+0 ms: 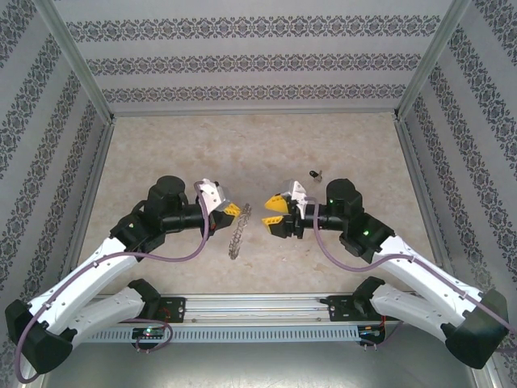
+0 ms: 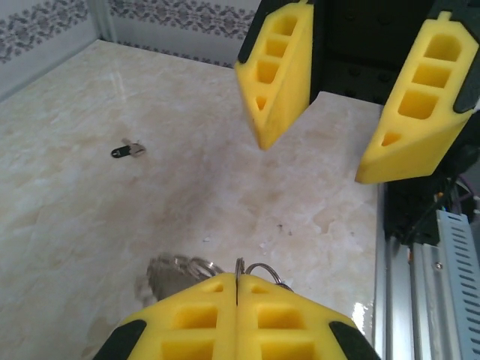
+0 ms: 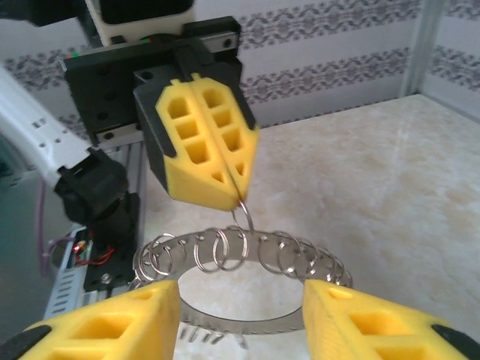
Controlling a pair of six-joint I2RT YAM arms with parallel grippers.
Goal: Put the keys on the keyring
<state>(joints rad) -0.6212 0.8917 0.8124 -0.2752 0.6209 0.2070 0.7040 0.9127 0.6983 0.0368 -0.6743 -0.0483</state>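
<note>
Top external view: I see both arms reaching in over a pale marbled table (image 1: 161, 153). My left gripper (image 1: 239, 212) has its yellow jaws pressed together on the keyring (image 1: 236, 234), which trails from the tips toward 6 o'clock as a thin grey strip seen edge-on. At 3 o'clock from it, near but not touching, my right gripper (image 1: 271, 214) faces it with its jaws apart. The key (image 1: 317, 173) lies on the table at 1 o'clock from the right gripper, apart from both arms.

Left wrist view: the left gripper (image 2: 236, 311) sits at 6 o'clock with its pads closed flat together, and a wire loop (image 2: 259, 268) pokes up from the seam between them. The keyring (image 2: 174, 271) shows just beyond, at 7 o'clock. The right gripper (image 2: 315, 159) is at 12 to 2 o'clock, its two fingers spread apart. The key (image 2: 127, 151) is a small dark shape at 9 o'clock, lying on the table.

Right wrist view: the left gripper (image 3: 237, 193) comes down from 11 o'clock, clamped on one wire loop (image 3: 241, 217). The keyring (image 3: 225, 251) hangs beneath it, its fringe of loops facing me. My right gripper (image 3: 240, 311) has its fingers (image 3: 112, 326) apart at 7 and 5 o'clock, and the ring shows in the gap between them.
</note>
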